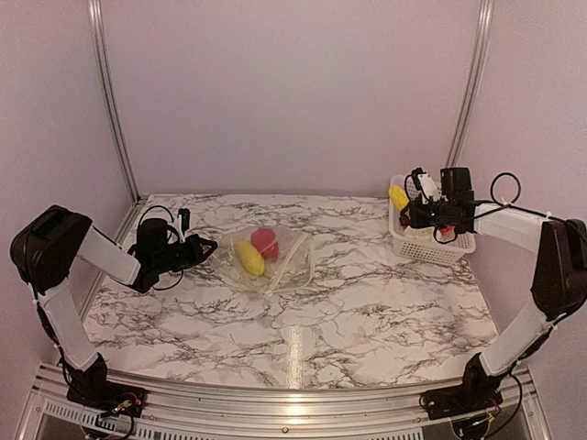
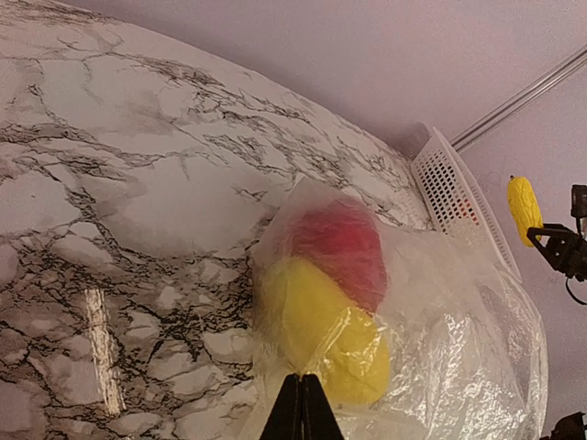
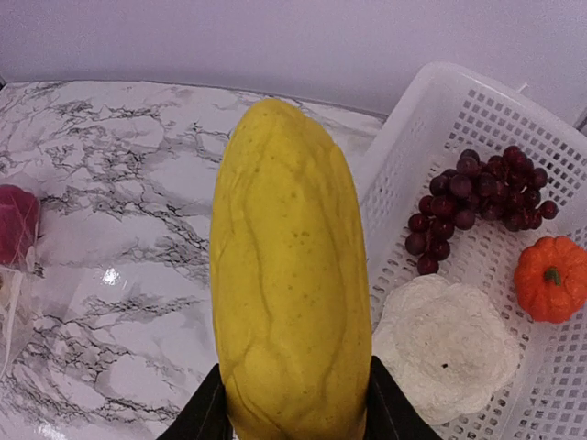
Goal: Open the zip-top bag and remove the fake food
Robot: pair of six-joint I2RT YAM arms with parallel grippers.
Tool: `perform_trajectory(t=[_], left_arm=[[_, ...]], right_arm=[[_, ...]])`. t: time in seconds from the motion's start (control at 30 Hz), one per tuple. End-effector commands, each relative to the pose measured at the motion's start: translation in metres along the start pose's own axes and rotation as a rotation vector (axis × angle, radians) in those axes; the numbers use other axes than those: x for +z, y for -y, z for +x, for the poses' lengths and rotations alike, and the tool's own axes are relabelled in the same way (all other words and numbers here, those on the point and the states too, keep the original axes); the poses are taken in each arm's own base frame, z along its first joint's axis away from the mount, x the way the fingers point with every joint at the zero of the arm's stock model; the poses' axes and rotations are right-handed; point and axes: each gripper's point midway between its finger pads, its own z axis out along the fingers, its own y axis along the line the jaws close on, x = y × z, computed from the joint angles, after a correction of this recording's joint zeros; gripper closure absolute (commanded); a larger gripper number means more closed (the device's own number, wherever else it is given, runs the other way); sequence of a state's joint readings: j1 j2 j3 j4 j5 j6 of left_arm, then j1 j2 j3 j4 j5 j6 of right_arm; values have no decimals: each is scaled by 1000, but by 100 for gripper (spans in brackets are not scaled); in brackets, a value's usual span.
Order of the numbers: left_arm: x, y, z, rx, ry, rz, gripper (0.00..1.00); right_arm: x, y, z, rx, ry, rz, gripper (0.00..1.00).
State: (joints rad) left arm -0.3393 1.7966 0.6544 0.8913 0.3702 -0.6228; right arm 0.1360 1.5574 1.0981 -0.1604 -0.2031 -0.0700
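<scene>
Zip-top bag (image 1: pixel 292 258) well apart from basket (image 1: pixel 442 253)

Went through all three views and there's no text, label, brand or number I can read on anything
</scene>
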Motion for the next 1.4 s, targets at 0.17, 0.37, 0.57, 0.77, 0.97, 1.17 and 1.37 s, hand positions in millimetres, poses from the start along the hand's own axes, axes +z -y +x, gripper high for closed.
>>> perform_trajectory(t=[0.17,0.37,0.57,0.77,0.97,1.17,1.37], left_arm=[[3,5,-7,5,13,27,100],[3,7,-10,5,18,32,100],[3,9,-11,-1,19,41,100],[4,9,-10,-2,15,44,100],[4,10,-10,-1,12,49,100],[4,11,-9,-6,11,54,100],[2,11,-8,-5,11,55,100]], right_arm=[[-3,78,-2,119,29,248,71],[20,83,5,125,-11,244,64],[35,79,8,118,-25,197,47],[35,68,-1,98,-3,136,32],[26,16,-22,15,91,-22,35],[29,-72,-23,-90,150,-264,41],[25,-157,2,-138,156,-476,49]])
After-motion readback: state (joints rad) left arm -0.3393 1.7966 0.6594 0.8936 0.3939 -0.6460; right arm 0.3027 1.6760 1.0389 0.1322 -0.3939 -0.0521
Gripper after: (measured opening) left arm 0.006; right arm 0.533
